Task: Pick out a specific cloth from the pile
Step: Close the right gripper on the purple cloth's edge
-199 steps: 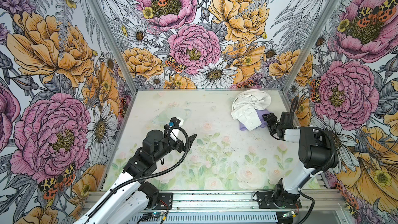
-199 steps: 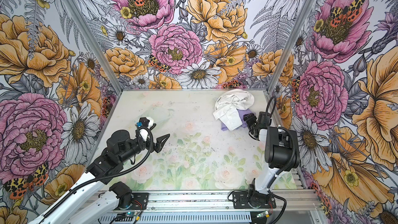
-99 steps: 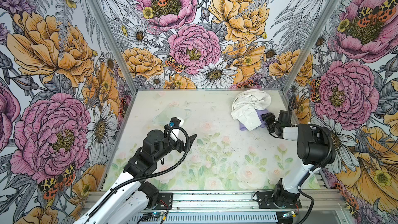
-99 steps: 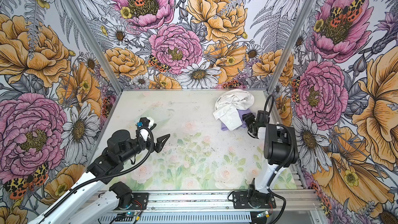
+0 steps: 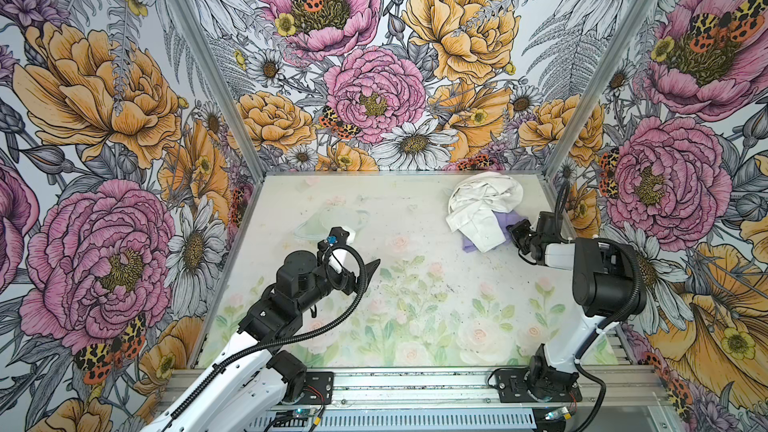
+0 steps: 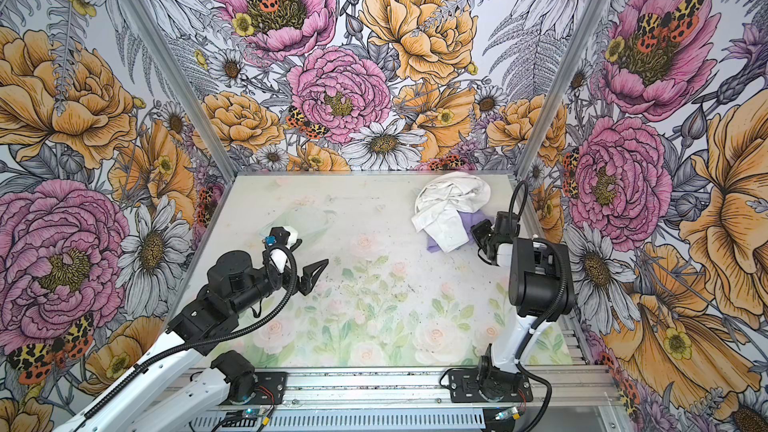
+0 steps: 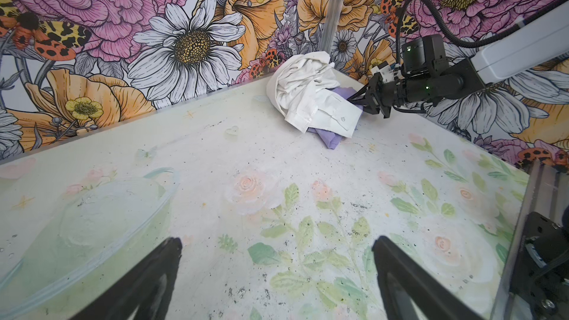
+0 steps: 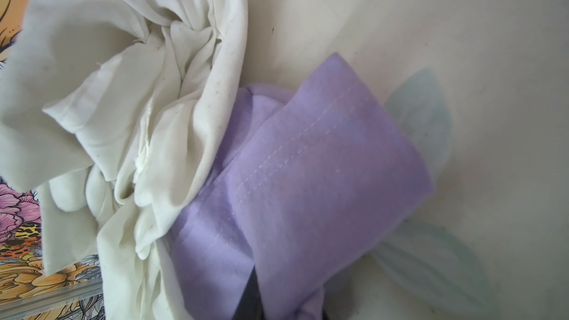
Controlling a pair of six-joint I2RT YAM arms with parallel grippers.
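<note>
R gripper [image 7: 356, 102] is pinching (seemingly, view's tight) the cloth [image 8: 323, 164] poking from under the pile [image 5: 484, 201] in the far-right corner, needing a slow, low pull outward; L gripper [image 7: 277, 243] is hanging idle, jaws spread.

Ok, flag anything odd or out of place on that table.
Nothing spilled or damaged. Only dark specks scattered over the table stand out, like grime; the pile is just crumpled.
</note>
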